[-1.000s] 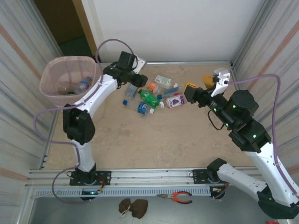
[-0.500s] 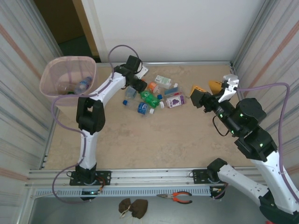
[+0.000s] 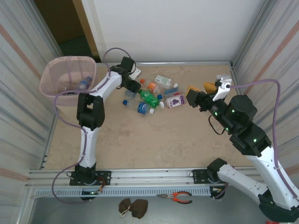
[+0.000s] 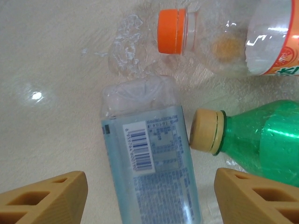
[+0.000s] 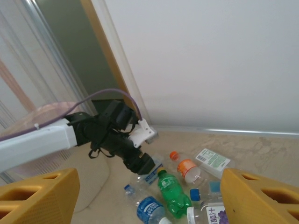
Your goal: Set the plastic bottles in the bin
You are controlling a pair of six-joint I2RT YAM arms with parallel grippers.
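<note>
My left gripper (image 4: 152, 198) is open, low over the floor, its fingers either side of a clear bottle with a pale blue label (image 4: 152, 177). Close by lie a green bottle with a tan cap (image 4: 261, 140) and an orange-capped bottle (image 4: 224, 32). From above, the left gripper (image 3: 134, 87) sits at the left edge of the bottle pile (image 3: 156, 93). The pink bin (image 3: 67, 79) stands at the far left with a blue-labelled bottle (image 3: 84, 84) inside. My right gripper (image 3: 200, 88) hangs open and empty to the right of the pile, facing the green bottle (image 5: 170, 191).
A white wall closes the back and metal-framed panels close both sides. Open beige floor stretches in front of the pile. Orange-handled pliers (image 3: 176, 197) lie beyond the near rail. A purple-labelled bottle (image 3: 175, 100) lies nearest the right gripper.
My left gripper has come down from near the back wall onto the left edge of the pile. The right gripper swung slightly right, then back left.
</note>
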